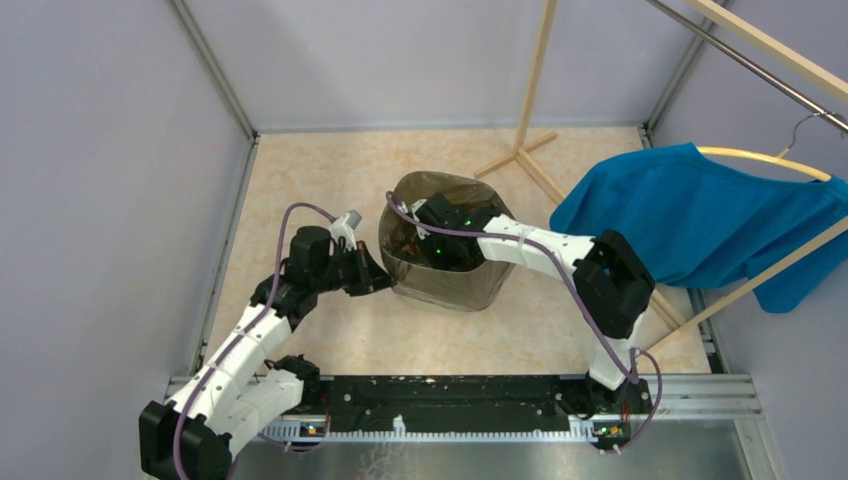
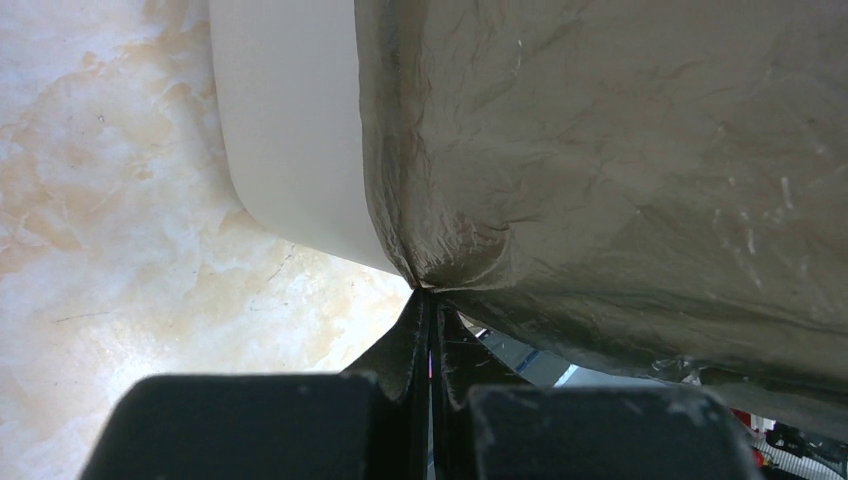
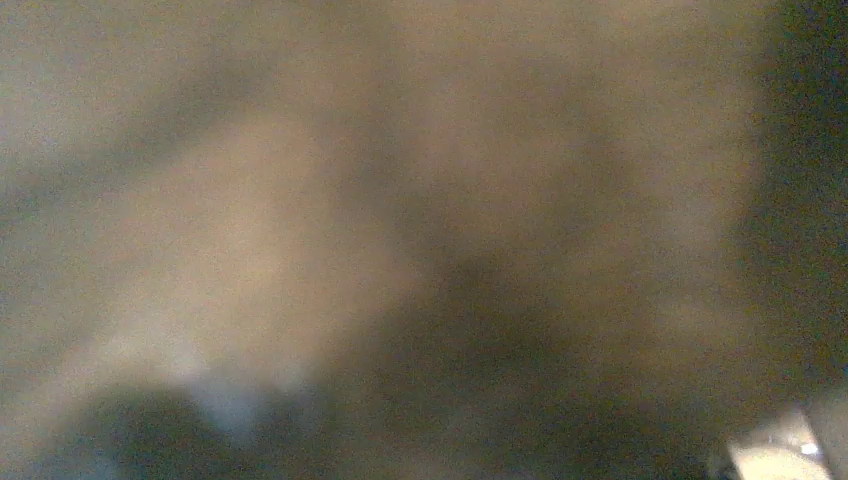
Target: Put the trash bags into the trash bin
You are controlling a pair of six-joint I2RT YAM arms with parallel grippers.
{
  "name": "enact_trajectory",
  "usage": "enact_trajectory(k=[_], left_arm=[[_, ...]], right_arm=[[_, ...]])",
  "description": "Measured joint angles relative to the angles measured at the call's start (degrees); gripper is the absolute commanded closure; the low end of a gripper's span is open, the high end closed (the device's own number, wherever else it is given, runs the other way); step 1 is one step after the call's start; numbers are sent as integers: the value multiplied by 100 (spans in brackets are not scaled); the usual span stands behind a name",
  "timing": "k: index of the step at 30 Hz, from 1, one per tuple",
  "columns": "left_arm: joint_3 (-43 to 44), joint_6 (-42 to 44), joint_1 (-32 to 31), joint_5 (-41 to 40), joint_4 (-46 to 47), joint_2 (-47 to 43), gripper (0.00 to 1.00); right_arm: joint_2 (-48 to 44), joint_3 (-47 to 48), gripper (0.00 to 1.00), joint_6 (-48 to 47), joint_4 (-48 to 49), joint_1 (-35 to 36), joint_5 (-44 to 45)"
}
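Note:
The cream-beige trash bin (image 2: 290, 130) stands mid-floor. The dark grey-brown trash bag (image 1: 445, 285) is draped over it and covers its rim and sides; its wrinkled film covers the upper right of the left wrist view (image 2: 620, 150). My left gripper (image 1: 378, 278) is at the bin's left side, shut on a pinch of the bag's edge (image 2: 430, 300), low on the outside wall. My right arm reaches over the rim, with its wrist (image 1: 440, 238) down inside the bag-lined bin. Its fingers are hidden, and the right wrist view is a brown blur.
A blue garment (image 1: 700, 215) hangs on a hanger at the right, close to the right arm's elbow. A wooden rack's foot (image 1: 520, 152) stands behind the bin. Grey walls enclose the floor. The arms' mounting rail (image 1: 450, 410) runs along the near edge.

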Motion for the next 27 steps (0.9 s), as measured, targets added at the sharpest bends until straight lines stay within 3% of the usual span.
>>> enact_trajectory(k=[3,9,16,27], left_arm=[[0,0,0,7,22,26,100],[0,0,0,2,37,46,100],[0,-2,0,-26,109,48,100],[0,-2,0,-107,107,48,100]], right_arm=[[136,-57,95,7,136,0,-28],[293,-229,76,50,518,0,-39],[439,-262,66,57,789,-11,-142],[501,-74,40,107,306,-11,-83]])
